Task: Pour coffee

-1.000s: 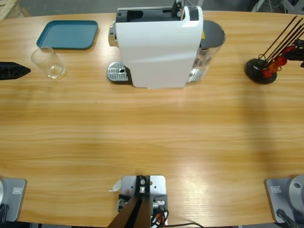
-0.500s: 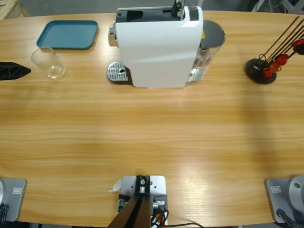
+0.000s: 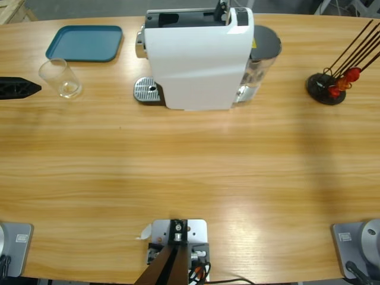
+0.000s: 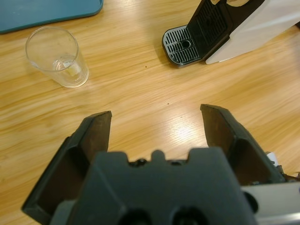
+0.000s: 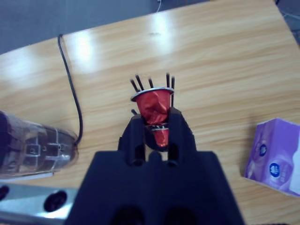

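Coffee was nowhere poured: the glass stood empty beside the machine's drip tray. The left gripper hovered open short of it, while the right gripper was clamped on a red capsule, brewing evidently ahead

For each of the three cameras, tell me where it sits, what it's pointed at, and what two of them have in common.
High view: fixed above the table, looking straight down on the white coffee machine, teal tray and capsule holder; only the left gripper's black tip shows.
Left wrist view: looks along the open left gripper down at the table.
Right wrist view: looks along the right gripper, shut on a red capsule.
Shared: high and left wrist views both show the empty glass and drip tray.
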